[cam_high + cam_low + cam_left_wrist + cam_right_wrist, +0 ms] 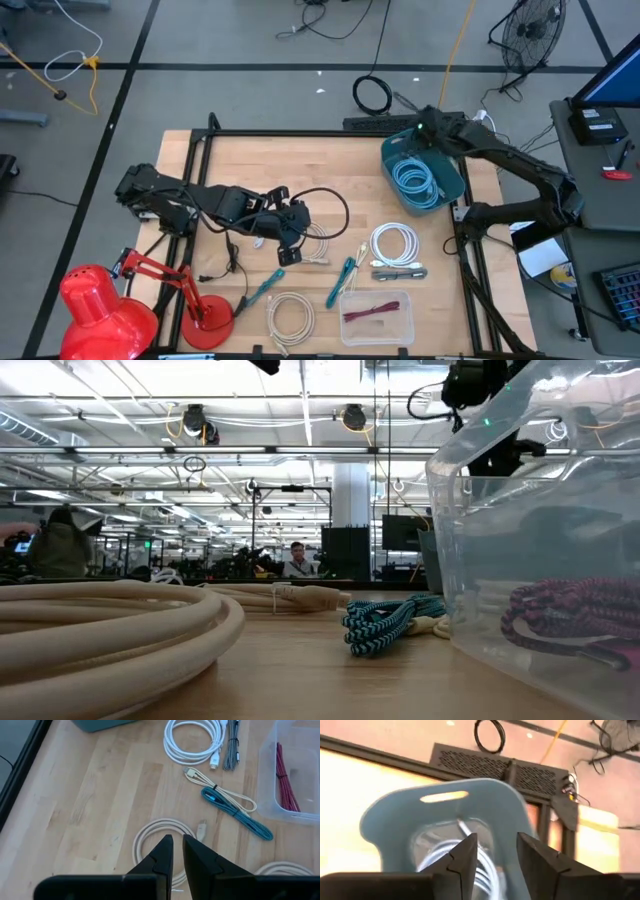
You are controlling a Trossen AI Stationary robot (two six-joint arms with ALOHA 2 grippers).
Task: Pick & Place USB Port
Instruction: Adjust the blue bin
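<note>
Over the back right corner of the table, the right gripper hangs above a blue bin, its fingers parted with nothing between them; a coiled light cable lies inside the bin directly beneath. The left gripper is held high over the middle of the table, its fingers drawn to a narrow slit and empty, above a cream cable coil whose plug lies below the fingertips. Ahead of it in the left wrist view lie a teal braided cable bundled with a beige one, a white cable coil and a grey cable. A clear plastic box near the front edge holds a red cable. Another cream coil lies at the front beside a second teal cable. A red desk lamp stands at the front left corner.
</note>
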